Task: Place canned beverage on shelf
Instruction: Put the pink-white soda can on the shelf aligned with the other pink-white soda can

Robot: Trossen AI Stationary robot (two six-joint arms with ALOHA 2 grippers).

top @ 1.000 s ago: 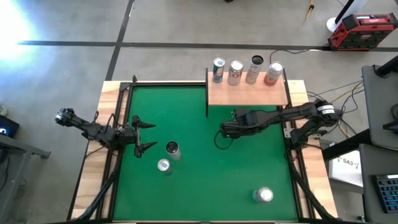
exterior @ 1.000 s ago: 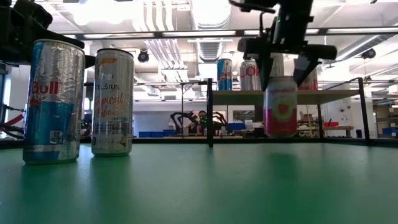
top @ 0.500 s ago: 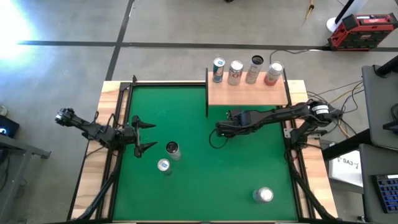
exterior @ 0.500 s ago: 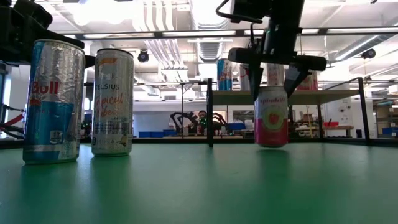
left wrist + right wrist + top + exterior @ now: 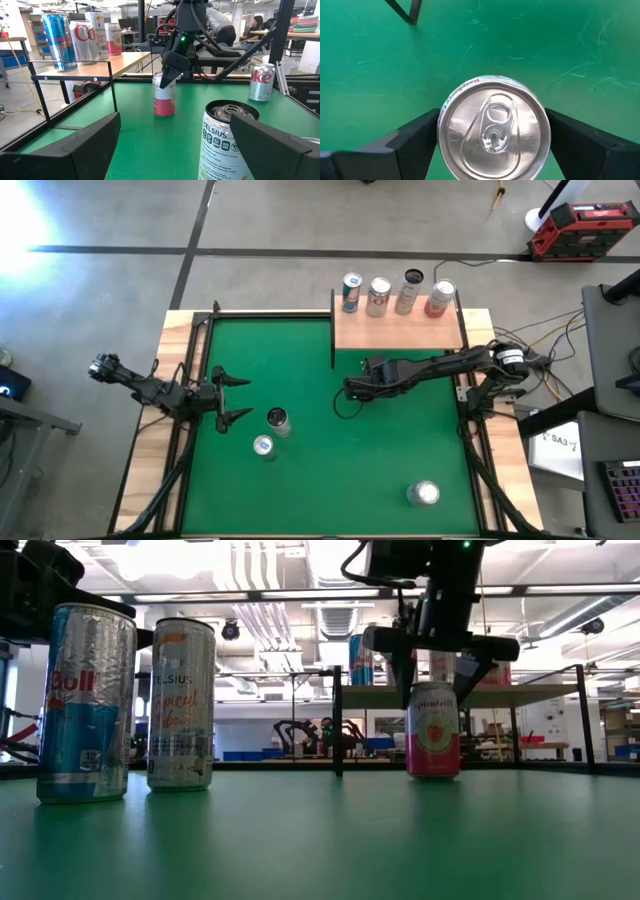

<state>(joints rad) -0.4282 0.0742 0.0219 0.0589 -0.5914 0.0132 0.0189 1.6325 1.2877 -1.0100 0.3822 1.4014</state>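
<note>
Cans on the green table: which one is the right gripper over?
The pink can below the shelf; the right gripper straddles its top, the other cans stand alone.

Pink can (image 5: 434,743) upright on green felt, before pale-wood shelf (image 5: 398,328).

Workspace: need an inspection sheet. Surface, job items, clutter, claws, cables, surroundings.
Surface: green felt table, nothing spilled.
Job's things: pink can upright on the felt, in front of the shelf, not on it; four cans line the shelf's far edge.
Clutter: Red Bull can, Celsius can, silver can, all upright.
Claws: right claw directly over the pink can; left claw open, near the Celsius can.
Cables: loose wires beside the right arm's base.
Surroundings: red toolbox on the floor; seated person beyond the table.
</note>
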